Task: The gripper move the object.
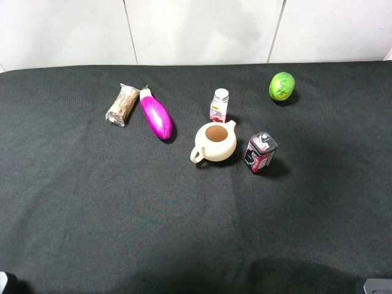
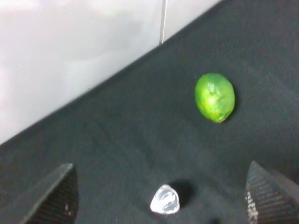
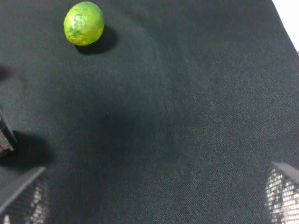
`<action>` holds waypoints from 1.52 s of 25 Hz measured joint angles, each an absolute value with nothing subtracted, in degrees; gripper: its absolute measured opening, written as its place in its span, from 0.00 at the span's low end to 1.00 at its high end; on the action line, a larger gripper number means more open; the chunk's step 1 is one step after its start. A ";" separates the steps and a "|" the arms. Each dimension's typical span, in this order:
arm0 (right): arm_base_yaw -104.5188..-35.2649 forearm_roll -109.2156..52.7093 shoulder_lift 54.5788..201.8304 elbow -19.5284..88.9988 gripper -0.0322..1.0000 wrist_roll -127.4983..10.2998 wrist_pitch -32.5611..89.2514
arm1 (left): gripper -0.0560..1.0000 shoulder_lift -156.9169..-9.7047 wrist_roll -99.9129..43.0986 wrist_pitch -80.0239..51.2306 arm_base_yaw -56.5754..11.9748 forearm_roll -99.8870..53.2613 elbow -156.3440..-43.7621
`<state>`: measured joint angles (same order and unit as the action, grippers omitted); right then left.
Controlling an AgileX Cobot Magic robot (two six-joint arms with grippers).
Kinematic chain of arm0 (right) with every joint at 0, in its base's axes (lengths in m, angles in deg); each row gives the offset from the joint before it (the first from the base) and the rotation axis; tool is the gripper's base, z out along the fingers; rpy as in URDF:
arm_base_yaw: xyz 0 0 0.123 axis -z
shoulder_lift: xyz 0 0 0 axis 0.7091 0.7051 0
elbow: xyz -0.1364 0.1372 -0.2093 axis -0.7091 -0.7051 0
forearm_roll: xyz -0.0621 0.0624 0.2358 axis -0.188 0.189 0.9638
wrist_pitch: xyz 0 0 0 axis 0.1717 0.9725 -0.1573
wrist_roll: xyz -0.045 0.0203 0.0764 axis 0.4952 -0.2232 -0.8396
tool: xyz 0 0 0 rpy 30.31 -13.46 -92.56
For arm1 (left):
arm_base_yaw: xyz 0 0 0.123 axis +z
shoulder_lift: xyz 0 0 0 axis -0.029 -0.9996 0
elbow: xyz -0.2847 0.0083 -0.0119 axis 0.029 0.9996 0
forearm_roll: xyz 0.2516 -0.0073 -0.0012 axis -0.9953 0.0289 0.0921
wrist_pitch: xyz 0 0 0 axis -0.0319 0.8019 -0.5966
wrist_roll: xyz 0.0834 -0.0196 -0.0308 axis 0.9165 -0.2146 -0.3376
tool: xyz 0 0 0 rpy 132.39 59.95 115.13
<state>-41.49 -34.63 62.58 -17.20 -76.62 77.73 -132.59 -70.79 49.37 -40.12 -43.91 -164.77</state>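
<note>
The object, a small clear bottle (image 1: 219, 105) with a white cap and a pink-red label, stands upright just behind the cream teapot (image 1: 214, 142). In the left wrist view only its cap (image 2: 165, 201) shows, low between the two fingertips of my left gripper (image 2: 160, 191). That gripper is open, well short of the bottle and touching nothing. My right gripper (image 3: 159, 186) is open too, over bare black cloth with nothing between its fingers. Neither claw reaches into the exterior high view.
A green lime (image 1: 282, 86) lies at the back right, also in both wrist views (image 2: 215, 97) (image 3: 84, 23). A dark red-black carton (image 1: 260, 152) stands right of the teapot. A purple eggplant (image 1: 156, 114) and a wrapped snack (image 1: 122, 105) lie to the left. A white wall (image 1: 196, 27) backs the table.
</note>
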 joint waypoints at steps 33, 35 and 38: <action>-41.49 -34.63 62.58 -17.20 0.70 -76.62 77.73 | 0.78 -70.25 -70.59 49.15 -7.74 -46.58 -85.78; -41.49 -34.63 62.58 -17.20 0.70 -76.62 77.73 | 0.78 -65.03 -70.52 49.15 -3.79 -45.96 -81.28; -41.49 -34.63 62.58 -17.20 0.70 -76.62 77.73 | 0.78 -58.22 -69.49 49.15 0.55 -45.18 -74.99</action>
<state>-41.49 -34.63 62.58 -17.20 -76.62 77.73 -58.22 -69.49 49.15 0.55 -45.18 -74.99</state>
